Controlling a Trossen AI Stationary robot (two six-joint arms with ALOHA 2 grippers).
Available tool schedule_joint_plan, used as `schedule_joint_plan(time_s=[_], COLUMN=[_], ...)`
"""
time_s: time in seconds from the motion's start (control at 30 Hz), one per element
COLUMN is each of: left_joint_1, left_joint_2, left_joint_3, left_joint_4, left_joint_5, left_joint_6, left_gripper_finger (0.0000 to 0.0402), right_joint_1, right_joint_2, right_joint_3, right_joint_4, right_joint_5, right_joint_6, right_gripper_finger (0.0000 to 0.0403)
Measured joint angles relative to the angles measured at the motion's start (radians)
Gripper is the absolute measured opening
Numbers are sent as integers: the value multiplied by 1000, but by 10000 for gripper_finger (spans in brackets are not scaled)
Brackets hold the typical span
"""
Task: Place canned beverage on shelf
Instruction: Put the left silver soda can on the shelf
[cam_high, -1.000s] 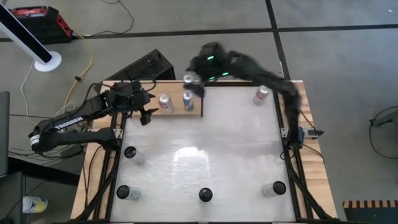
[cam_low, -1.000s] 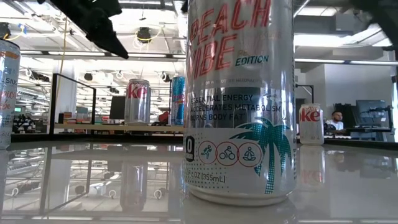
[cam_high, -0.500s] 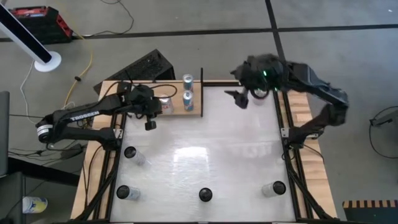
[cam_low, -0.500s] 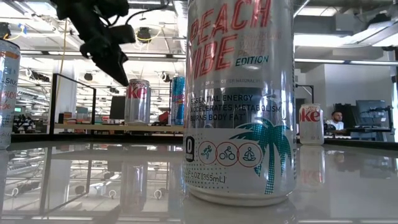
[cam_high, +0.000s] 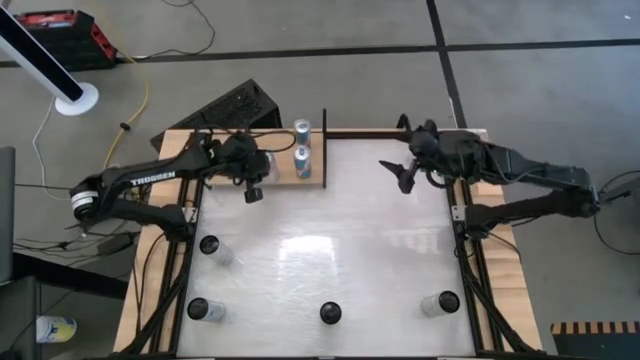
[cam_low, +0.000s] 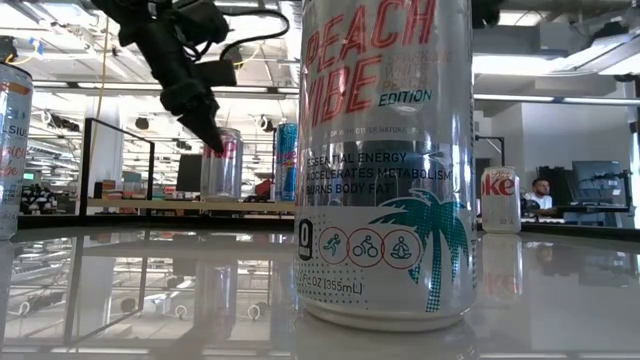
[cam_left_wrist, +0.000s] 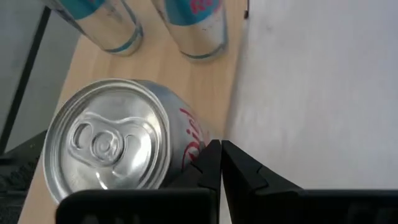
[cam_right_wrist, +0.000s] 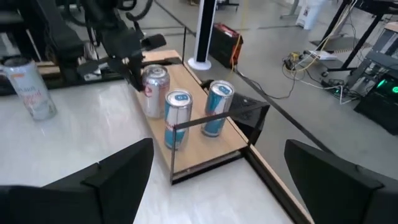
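The shelf (cam_high: 285, 168), a light-wood plank with black uprights, lies at the table's far left. Two slim blue cans (cam_right_wrist: 178, 118) (cam_right_wrist: 217, 115) and a silver red-lettered can (cam_left_wrist: 115, 143) stand upright on it. My left gripper (cam_left_wrist: 219, 163) is shut, tilted down, close against the silver can's side that faces the table's middle; it also shows in the low view (cam_low: 212, 138). My right gripper (cam_high: 400, 175) hangs open over the table's far right, with nothing between its fingers (cam_right_wrist: 118, 177). My left gripper's shut fingertips (cam_left_wrist: 210, 158) stand right at the silver can's upper side wall (cam_left_wrist: 189, 134), slanting down from the table's left. I cannot tell whether they touch it. The can stands upright on the plank.
Several more cans stand on the white tabletop: along the near edge (cam_high: 330, 312) (cam_high: 440, 302) and at the near left (cam_high: 208, 245) (cam_high: 198, 308). A big can (cam_low: 385, 160) fills the low view, and a red-lettered one (cam_low: 500, 200) stands at the far right. Black uprights (cam_high: 324, 150) edge the shelf.
My left gripper has shut and gone down and toward the table's right, up against the silver can on the shelf. My right gripper, still open, has drawn away from the shelf's far blue can toward the table's right edge. The cans on the shelf have stayed put.
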Motion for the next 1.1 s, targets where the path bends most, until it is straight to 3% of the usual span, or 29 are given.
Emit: schedule_joint_plan(time_s=[0.57,0.83,1.1], left_joint_1=[89,121,115], left_joint_2=[136,136,44], left_joint_3=[5,5,6], left_joint_4=[177,221,97], left_joint_5=[-15,-43,-103], left_joint_6=[29,61,7], left_gripper_finger=[0,0,0], right_joint_1=[0,-2,-9], right_joint_2=[35,60,63], right_joint_3=[-17,-17,-17], right_joint_4=[-4,-5,-3], right_joint_5=[0,-1,-1], right_joint_6=[0,1,-4], right_gripper_finger=[385,385,385])
